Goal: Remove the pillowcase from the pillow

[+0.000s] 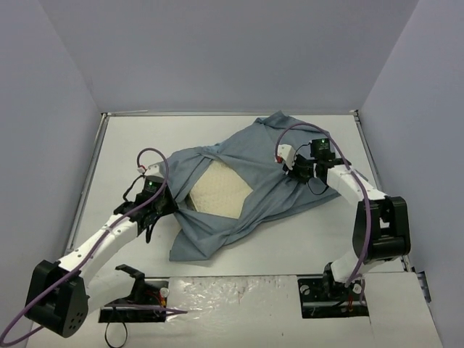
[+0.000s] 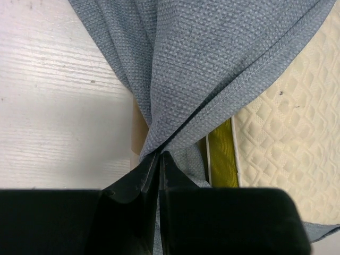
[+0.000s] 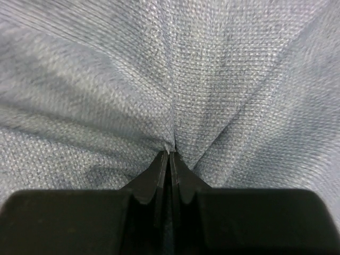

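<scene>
pinching the grey-blue pillowcase (image 1: pixel 283 196), the left claw (image 2: pixel 159 155) is clamped toward the left edge of the surface (image 1: pixel 123 145); only its wrist view shows the pillow's (image 1: pixel 217 190) yellow trim (image 2: pixel 222 156). farther back, the right claw (image 3: pixel 170 153) grips pillowcase toward the right edge.

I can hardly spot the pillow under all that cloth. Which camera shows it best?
The left wrist view: the pillow fills its right side, quilted cream with a yellow strip, beside the pillowcase pinched in the left hand. The top view shows only a small cream patch through the opening. The right wrist view shows cloth alone.
</scene>
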Motion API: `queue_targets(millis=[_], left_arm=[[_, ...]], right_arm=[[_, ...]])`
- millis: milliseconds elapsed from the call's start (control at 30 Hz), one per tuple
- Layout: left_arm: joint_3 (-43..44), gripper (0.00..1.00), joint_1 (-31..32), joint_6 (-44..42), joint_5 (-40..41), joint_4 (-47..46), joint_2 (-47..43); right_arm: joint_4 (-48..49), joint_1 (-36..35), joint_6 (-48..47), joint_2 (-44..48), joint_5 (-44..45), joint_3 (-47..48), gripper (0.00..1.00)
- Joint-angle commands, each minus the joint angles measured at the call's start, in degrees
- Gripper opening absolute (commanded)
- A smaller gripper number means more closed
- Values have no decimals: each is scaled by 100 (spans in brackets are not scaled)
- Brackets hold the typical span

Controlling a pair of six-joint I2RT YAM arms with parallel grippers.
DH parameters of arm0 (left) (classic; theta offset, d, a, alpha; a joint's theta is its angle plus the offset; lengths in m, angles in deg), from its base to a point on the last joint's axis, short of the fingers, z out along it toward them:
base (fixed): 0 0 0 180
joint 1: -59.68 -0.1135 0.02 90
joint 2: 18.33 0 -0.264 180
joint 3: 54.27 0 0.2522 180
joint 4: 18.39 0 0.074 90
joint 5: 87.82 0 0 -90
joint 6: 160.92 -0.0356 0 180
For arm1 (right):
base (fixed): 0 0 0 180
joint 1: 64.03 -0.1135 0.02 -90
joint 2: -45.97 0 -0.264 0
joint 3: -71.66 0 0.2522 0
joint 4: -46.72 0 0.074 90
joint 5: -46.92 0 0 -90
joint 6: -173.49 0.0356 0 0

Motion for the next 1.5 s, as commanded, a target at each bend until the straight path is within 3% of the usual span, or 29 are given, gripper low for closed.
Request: queue_targets(millis=[0,100,200,300,367,400,433,500,533,633,733,800,833,867,1033,1300,1400,1467], left_arm=[[-61,2,-66,295,-62,-364,-66],[-114,2,-66,294,-396,-706,233],[-228,2,-40,399,-651,-1137,488],[-316,2,-23,453,-836,-1427,594],[-395,2,-14,488,-889,-1645,568],[-421,2,-5,505,-916,-1682,524],[-500,2,-5,532,-951,-1752,480],[-588,2,4,602,-986,-1814,340],[-641,2,4,628,-995,-1867,269],[-878,2,-5,716,-1004,-1937,-64],[-992,2,-13,743,-977,-1833,-407],[-1045,2,-22,725,-916,-1780,-635],[-1063,2,-40,725,-881,-1753,-706],[-1089,2,-31,708,-846,-1753,-768],[-1177,2,-31,725,-889,-1876,-944],[-1344,2,-31,716,-916,-1867,-1322],[-1388,2,-40,751,-907,-1876,-1454],[-1388,2,-40,778,-898,-1867,-1576]], right_arm=[[-410,-24,-198,573,-387,78,2],[-709,-454,168,925,-871,586,34],[-736,-1235,817,1041,-1031,1027,51],[-377,-2009,2022,647,-1233,1546,56],[350,-2526,2777,226,-1357,1582,59],[772,-2712,3886,84,-1174,1530,61],[1315,-2897,4315,-91,-502,1486,61],[1540,-3512,5315,-688,414,1590,60],[1523,-3696,5539,-899,1280,1817,59],[1470,-4128,6320,-1559,1938,2003,59],[1418,-4304,6551,-1692,2035,1986,62],[1278,-4366,6543,-1701,2247,1978,73],[1216,-4384,6552,-1692,2299,1977,85],[1128,-4401,6543,-1692,2369,1986,87],[637,-4708,6534,-1963,2870,2038,87],[-295,-4735,6639,-1833,2977,2583,85],[-550,-4823,6675,-1920,2976,2777,96],[-621,-4841,6710,-2131,3055,2812,96]])
